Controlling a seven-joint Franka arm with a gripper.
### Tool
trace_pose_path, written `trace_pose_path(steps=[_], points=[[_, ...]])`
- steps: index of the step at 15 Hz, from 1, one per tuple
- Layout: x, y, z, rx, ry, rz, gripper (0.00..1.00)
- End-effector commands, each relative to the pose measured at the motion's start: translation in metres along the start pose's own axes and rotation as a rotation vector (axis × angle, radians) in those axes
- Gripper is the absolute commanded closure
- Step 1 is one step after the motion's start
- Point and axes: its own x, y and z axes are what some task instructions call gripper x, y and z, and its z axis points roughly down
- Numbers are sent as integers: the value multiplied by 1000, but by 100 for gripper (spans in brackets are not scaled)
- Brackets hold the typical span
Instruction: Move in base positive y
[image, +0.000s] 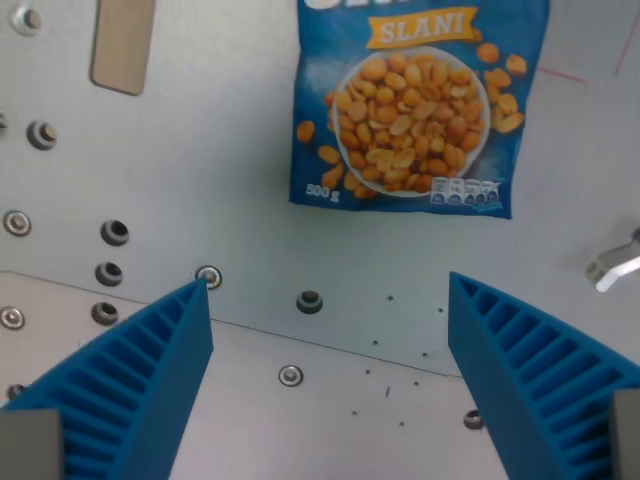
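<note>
My gripper (330, 300): the two blue ribbed fingers (140, 380) stand wide apart with nothing between them, one rising from the lower left corner of the wrist view, the other from the lower right
Peanut bag (420, 105): blue packet printed "SLANI" with a picture of peanuts, lying flat above my fingers and apart from both; its top runs past the upper edge of the view, its lower edge sits clear of my fingertips
Plate (250, 120): pale grey metal surface under everything, with a thin seam crossing it from the left edge toward the lower right
Bolts and holes (309, 301): scattered over the left half and the middle, one bolt head touching the tip line of my left-hand finger in the view
Tan strip (123, 45): flat piece at the upper left, cut off by the top edge
Metal tab (615, 262): bright piece at the right edge, partly out of view
Open room: bare plate between my fingers and below the bag; bare plate between the tan strip and the bag
</note>
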Motion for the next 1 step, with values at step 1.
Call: trace_pose_path(steps=[1], points=[[12, -12, -2, -2, -13, 19, 0]])
